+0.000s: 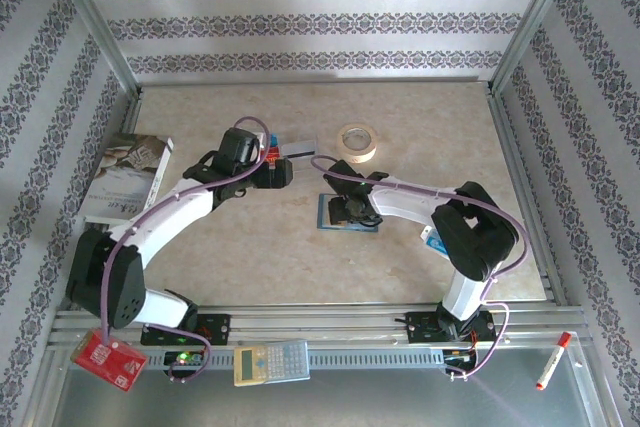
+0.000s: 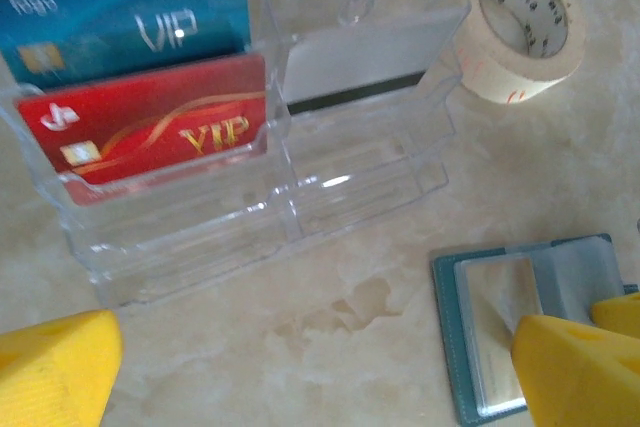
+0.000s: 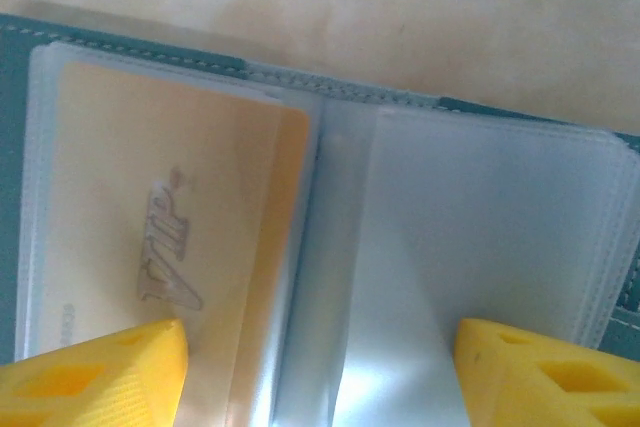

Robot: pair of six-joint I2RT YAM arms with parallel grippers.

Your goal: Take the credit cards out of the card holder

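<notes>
The teal card holder [image 3: 120, 42] lies open on the table under my right gripper [image 3: 320, 377]. A gold credit card [image 3: 170, 207] sits in its left clear sleeve; the right sleeves [image 3: 500, 227] look empty. The right gripper's yellow fingers [image 3: 100, 377] stand apart over the sleeves with nothing gripped between them. My left gripper [image 2: 315, 372] is open above bare table, between the card holder [image 2: 450, 337] and a clear stand [image 2: 250, 217]. The stand holds a blue card [image 2: 130, 17], a red card [image 2: 150, 127] and a silver-grey card [image 2: 360, 57]. From above, both grippers [image 1: 278, 169] [image 1: 347, 212] are mid-table.
A tape roll [image 1: 357, 142] lies behind the card holder [image 1: 325, 219], beside the stand. A booklet [image 1: 125, 177] rests at the left wall. On the near rail are a red board [image 1: 110, 359], a calculator [image 1: 272, 362] and a marker [image 1: 553, 360].
</notes>
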